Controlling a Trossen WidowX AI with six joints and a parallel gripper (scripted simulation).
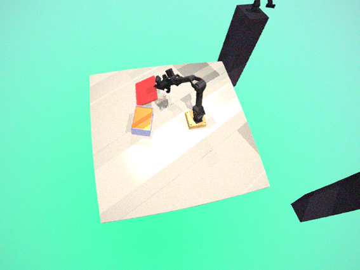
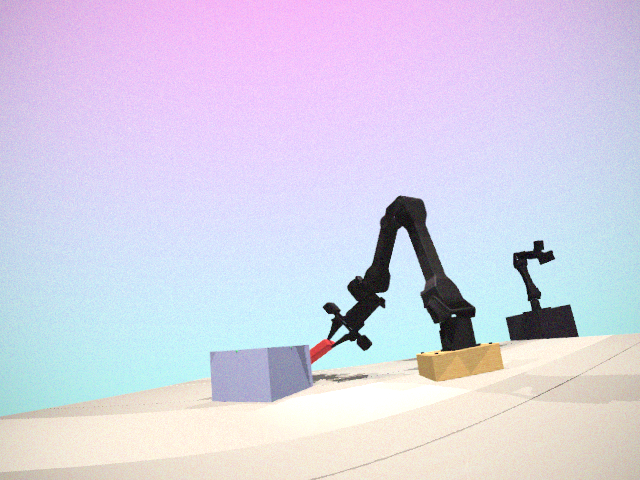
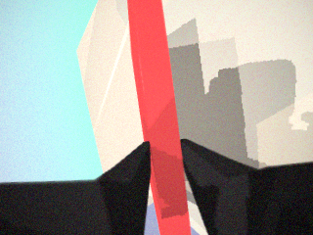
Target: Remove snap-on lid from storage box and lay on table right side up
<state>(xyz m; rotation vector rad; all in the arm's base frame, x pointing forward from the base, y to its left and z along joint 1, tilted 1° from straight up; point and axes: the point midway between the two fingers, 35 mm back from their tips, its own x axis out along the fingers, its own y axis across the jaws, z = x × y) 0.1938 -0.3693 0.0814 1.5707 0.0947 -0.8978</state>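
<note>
The red lid (image 1: pixel 144 92) (image 2: pixel 320 350) (image 3: pixel 156 83) is off the box and tilted, its edge near the arm raised and its far side lower. Whether its low edge touches the table is hidden behind the box in the exterior view. My gripper (image 1: pixel 155 85) (image 2: pixel 331 343) (image 3: pixel 164 146) is shut on the lid's raised edge, one finger on each side of it. The storage box (image 1: pixel 140 132) (image 2: pixel 240 376) is pale blue-violet, stands upright and open, and shows an orange inside in the top view. The lid is beside the box's far end.
The arm's yellow base block (image 1: pixel 192 124) (image 2: pixel 460 363) stands on the pale table (image 1: pixel 176 179) (image 2: pixel 361 439), to the right of the box. A second dark arm on a black pedestal (image 1: pixel 244 34) (image 2: pixel 542 322) stands beyond the table. Another black block (image 1: pixel 335 195) is at the right.
</note>
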